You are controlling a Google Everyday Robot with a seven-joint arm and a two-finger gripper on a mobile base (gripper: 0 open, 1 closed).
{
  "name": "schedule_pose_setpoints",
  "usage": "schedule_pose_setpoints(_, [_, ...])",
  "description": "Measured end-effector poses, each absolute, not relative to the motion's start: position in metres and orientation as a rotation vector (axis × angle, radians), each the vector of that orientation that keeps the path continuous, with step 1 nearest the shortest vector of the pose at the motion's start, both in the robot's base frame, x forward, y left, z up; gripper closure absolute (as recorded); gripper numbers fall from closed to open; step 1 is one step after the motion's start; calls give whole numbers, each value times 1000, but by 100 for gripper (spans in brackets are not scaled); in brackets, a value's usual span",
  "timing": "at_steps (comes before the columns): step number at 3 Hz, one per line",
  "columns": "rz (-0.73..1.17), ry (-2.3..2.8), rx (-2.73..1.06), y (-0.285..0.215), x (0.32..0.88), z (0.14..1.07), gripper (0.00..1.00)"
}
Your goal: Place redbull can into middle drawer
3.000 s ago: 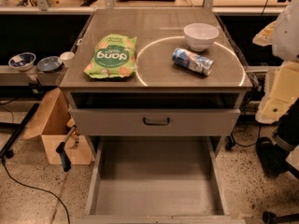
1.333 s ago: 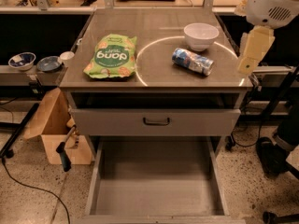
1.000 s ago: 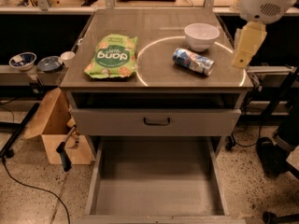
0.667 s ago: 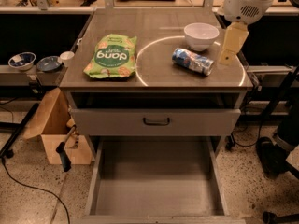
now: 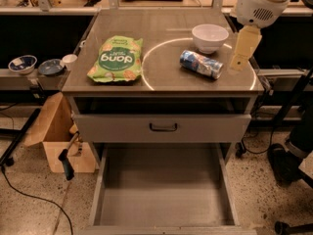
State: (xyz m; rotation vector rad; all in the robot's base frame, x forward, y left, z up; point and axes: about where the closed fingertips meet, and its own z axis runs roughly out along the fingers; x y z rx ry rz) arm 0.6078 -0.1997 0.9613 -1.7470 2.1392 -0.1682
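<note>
gripper: the cream-coloured gripper (image 5: 243, 50) hangs off the big white arm head (image 5: 261, 4) at the top right, over the right-hand side of the cabinet top (image 5: 166, 21). Honestly can't tell if it's open or closed from this angle. It isn't holding anything that I can see.
gripper vs can: its lower end sits just to the right of the can, close, with a sliver of tabletop showing between them, so no contact as far as I can see.
redbull can: the redbull can (image 5: 200, 64) lies on its side on the cabinet top, right half, long axis running left-to-right and a bit skewed, shiny end facing the gripper.
white bowl: the white bowl (image 5: 210, 37) stands upright just behind the can, very near it.
green snack bag: the green snack bag (image 5: 116, 58) lies flat on the left half of the top, well apart from the can.
light ring: a bright arc (image 5: 145, 70) curves across the top, with the can and bowl inside it.
middle drawer: the middle drawer (image 5: 164, 195) is pulled all the way out at the bottom, with just bare grey floor and low side walls showing.
drawer front: the grey drawer front (image 5: 205, 128) with the dark bar handle (image 5: 163, 127) sits above it, pushed in.
off to the side: a cardboard box (image 5: 56, 143) stands on the speckled floor left of the cabinet, and two small bowls (image 5: 22, 62) sit on a low shelf further left.
</note>
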Motion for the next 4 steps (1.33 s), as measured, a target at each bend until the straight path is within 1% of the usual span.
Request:
schedule_pose_setpoints(1, [-180,2172,-1688,-207,615,956,0])
schedule_pose_setpoints(2, [-173,2160,-1648,-211,647,946,0])
schedule_pose_setpoints(4, [-54,1993,-1699,-193,685,942,0])
